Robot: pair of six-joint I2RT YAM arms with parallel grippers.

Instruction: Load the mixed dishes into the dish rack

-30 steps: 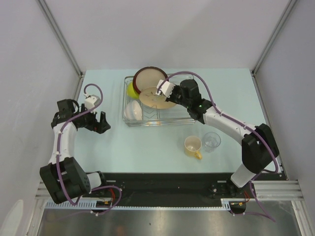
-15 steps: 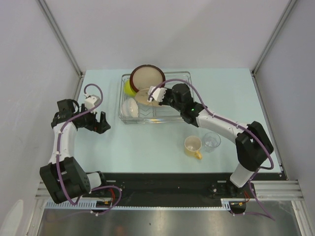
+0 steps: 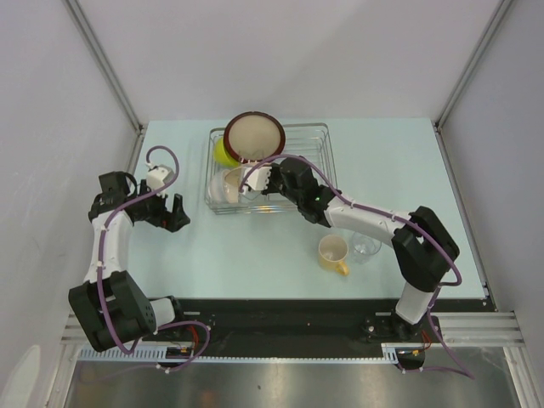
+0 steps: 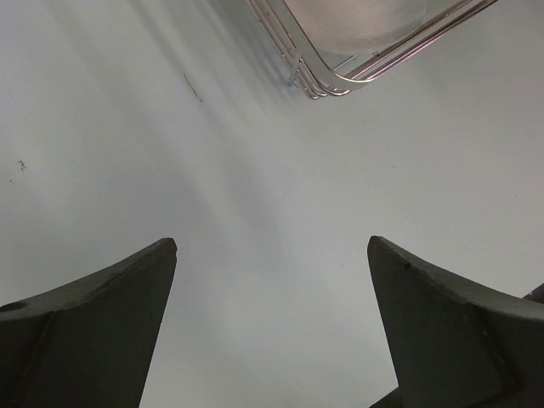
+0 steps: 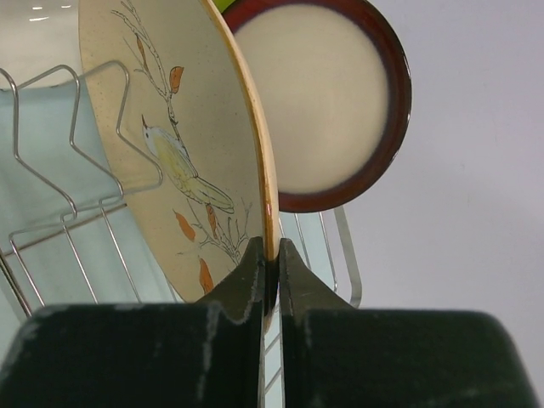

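though unclear from top, r gripper (image 5: pixel 270 252) pinches leafy plate (image 5: pixel 174 136) rim, l gripper (image 4: pixel 272 243) spread

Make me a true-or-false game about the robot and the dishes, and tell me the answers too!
1. The right gripper pinches the edge of the bird plate. True.
2. The left gripper holds the yellow mug. False: it is open and empty, and the mug stands on the table.
3. The red-rimmed plate stands in the dish rack. True.
4. The clear glass sits in the rack. False: it is on the table beside the mug.
5. The green bowl lies outside the rack. False: it is inside, next to the red-rimmed plate.
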